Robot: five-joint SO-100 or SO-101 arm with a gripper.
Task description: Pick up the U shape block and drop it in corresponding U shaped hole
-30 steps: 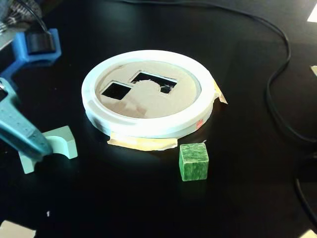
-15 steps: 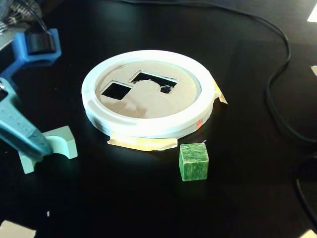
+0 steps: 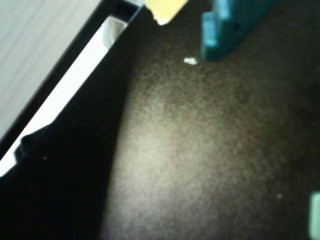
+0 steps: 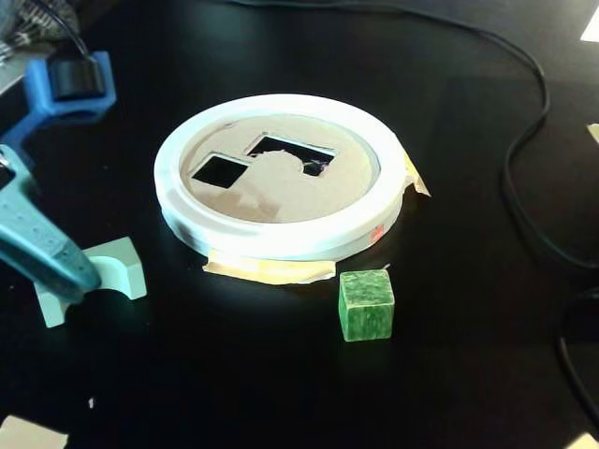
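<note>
Fixed view: smooth arch-shaped U shape block (image 4: 112,271)

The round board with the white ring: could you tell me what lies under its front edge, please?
In the fixed view, yellowish tape pokes out from under the white ring at the front, with another piece at the right, on the black table. How far it runs underneath is hidden.

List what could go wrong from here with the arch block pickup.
1. In the fixed view the teal claw overlaps the U shape block; whether it grips it cannot be told, so it might push the block aside.
2. The U shaped hole sits right beside the square cut-out, and its rounded tab demands one orientation; a turned block could jam.
3. The white ring rises above the table, so a low carry may clip it.
</note>
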